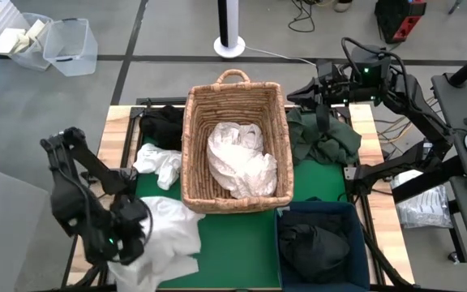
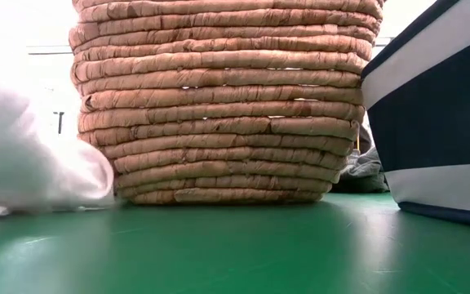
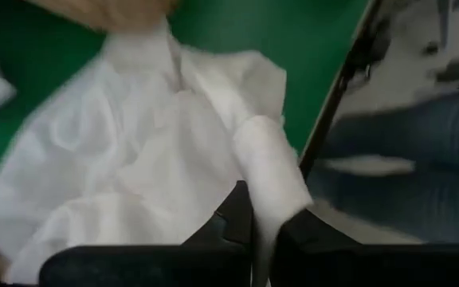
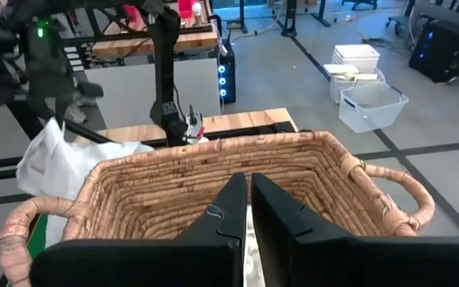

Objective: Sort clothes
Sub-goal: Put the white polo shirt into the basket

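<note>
Pinching a fold of the white garment [image 3: 158, 159], the left gripper [image 3: 263, 239] should lift straight up. Let it hang free before swinging toward the wicker basket [image 1: 197, 146]. The right gripper [image 4: 248, 209] waits raised beside the basket, fingers pressed together.

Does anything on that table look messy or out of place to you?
Mostly the loose laundry. A white garment droops over the table's near-left edge, pinched in the left gripper. A dark green garment lies crumpled beside the wicker basket. Nothing looks spilled or damaged.

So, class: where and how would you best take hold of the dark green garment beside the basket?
Pinch a raised fold on top of the dark green garment, coming straight down. It lies crumpled with ridges standing up, and the wicker basket blocks a sideways approach from one side.
</note>
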Controlling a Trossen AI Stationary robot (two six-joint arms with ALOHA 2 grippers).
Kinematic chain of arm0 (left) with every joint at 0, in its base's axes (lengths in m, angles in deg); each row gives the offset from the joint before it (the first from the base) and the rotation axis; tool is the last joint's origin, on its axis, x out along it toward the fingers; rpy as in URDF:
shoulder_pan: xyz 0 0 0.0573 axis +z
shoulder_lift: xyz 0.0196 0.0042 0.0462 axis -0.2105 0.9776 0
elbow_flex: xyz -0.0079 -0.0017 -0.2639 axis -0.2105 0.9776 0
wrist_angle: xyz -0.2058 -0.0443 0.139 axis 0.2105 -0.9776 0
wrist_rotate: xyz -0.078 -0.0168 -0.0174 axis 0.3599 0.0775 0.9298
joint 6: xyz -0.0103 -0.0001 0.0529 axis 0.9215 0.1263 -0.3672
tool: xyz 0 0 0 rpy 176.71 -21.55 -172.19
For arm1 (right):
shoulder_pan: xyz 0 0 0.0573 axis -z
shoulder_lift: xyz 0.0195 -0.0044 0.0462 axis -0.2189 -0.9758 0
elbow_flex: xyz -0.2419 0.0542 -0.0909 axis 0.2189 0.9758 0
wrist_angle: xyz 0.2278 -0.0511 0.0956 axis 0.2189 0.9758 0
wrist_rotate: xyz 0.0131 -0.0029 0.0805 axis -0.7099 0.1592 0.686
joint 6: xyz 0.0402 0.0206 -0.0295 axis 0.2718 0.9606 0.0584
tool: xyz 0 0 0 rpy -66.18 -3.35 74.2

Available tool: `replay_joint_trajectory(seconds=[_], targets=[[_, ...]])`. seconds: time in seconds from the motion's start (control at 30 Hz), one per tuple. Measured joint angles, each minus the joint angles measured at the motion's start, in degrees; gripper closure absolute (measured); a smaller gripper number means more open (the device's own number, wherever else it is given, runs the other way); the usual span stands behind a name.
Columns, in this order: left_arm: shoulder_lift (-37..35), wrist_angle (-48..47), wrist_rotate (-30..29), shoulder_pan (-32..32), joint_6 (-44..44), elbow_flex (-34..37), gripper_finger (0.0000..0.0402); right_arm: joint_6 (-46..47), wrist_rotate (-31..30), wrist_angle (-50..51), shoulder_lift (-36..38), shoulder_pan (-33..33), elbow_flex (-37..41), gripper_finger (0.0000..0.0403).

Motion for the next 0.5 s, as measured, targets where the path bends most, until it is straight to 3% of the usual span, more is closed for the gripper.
replay_joint_trajectory(seconds=[0.13,0.5], targets=[[0.75,-10.93,-1.39,0.02,4.28,-9.04,0.0401,0.56,-0.01,-1.15,0.0,0.0,0.0,0.039],[1.7,-10.69,-15.51,-0.09,-6.95,-19.59,0.0401,2.69,2.39,-8.04,-1.68,-0.13,0.0,0.039]])
